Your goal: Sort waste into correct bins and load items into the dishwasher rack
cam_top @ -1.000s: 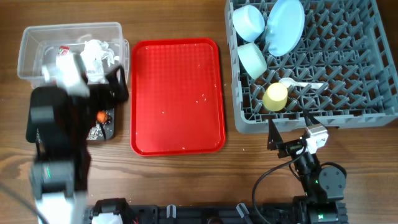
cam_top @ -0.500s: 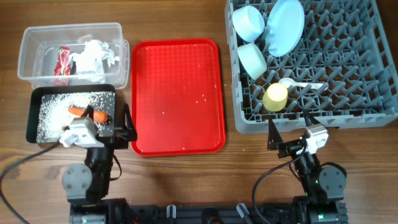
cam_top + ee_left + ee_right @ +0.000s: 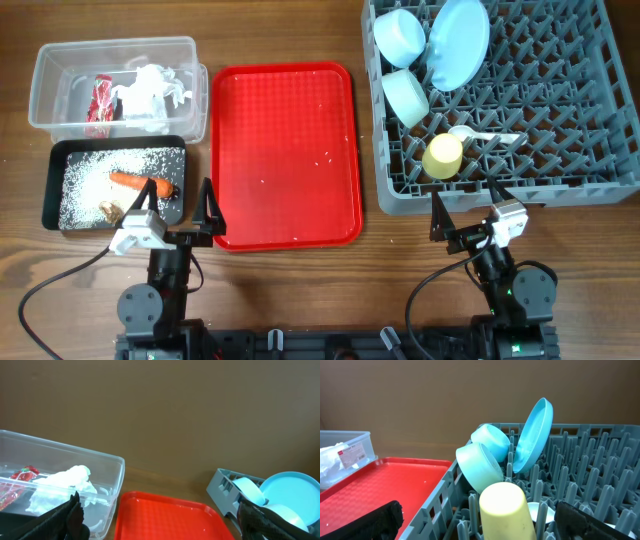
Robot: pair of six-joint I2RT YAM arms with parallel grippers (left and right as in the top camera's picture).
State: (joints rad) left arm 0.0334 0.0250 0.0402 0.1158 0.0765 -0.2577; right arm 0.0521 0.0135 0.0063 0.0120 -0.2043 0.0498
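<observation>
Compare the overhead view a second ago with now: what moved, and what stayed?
The left arm drew back from over the clear tub and black tub toward its base; the left pincer is open and empty. The right pincer, red tray and rack stayed put.

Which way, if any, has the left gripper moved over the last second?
Yes. The left gripper has pulled back off the black bin toward the table's near edge, beside the red tray.
</observation>
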